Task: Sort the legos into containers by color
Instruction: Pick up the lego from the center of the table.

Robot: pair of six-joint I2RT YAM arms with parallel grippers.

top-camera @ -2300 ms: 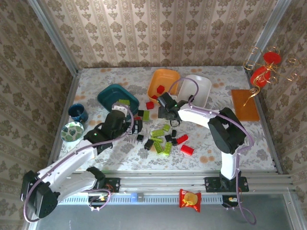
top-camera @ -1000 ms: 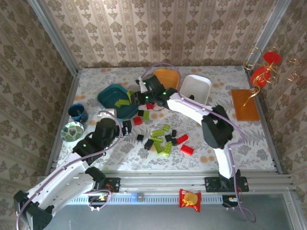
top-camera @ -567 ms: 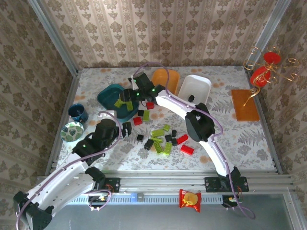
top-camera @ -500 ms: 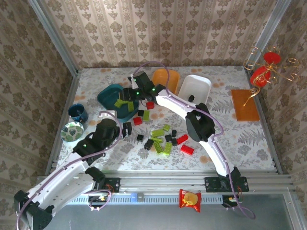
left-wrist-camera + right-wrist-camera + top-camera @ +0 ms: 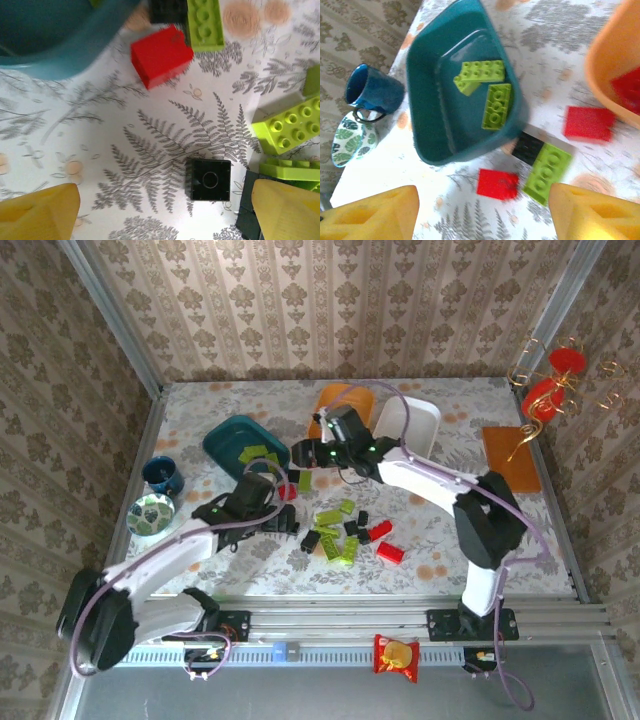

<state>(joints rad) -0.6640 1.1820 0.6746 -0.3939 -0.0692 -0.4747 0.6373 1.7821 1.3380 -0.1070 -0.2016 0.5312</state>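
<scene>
From above, the right tool [image 5: 308, 453] has backed off the teal tub [image 5: 225, 433], leaving lime bricks [image 5: 257, 451] inside.

Left wrist: the left tool [image 5: 165, 205] is coming down spread wide above a black brick [image 5: 208, 179] on the table [image 5: 150, 125], not gripping it.

Right wrist: the right tool's fingers [image 5: 370, 215] stand apart and empty. The green lot has grown, and black looks next.

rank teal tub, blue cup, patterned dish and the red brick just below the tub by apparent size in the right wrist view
1. teal tub
2. blue cup and patterned dish, too alike to split
3. red brick
</scene>
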